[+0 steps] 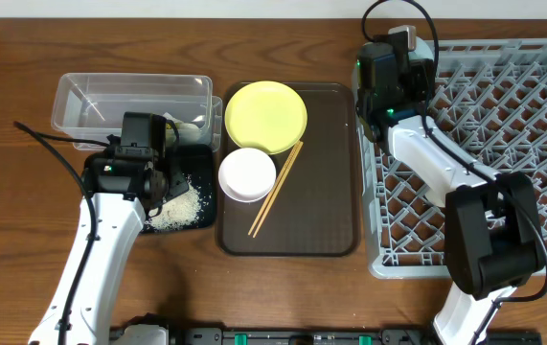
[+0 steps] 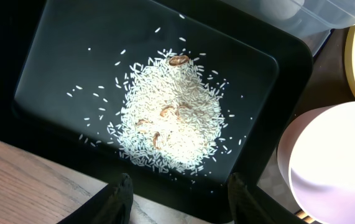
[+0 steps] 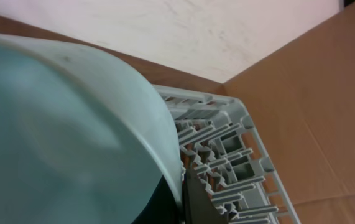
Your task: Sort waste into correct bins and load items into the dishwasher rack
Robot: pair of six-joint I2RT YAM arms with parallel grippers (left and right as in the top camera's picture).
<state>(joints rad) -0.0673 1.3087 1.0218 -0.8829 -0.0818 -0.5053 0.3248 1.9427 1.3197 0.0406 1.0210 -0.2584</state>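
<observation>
Blurred, edge-cropped light blue bowl (image 3: 71,137).

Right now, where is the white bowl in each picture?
Overhead: white bowl on the brown tray, left side, under the yellow plate.
Left wrist: white bowl at lower right.
Right wrist: not in it.
Landmark: black tray holding rice, just left of it.

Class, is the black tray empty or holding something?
Not empty: the black tray holds a heap of loose white rice.

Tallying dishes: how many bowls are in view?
2: a round white bowl on the dark brown serving tray; a light blue bowl held over the grey plastic rack. Others could be hidden.
</observation>
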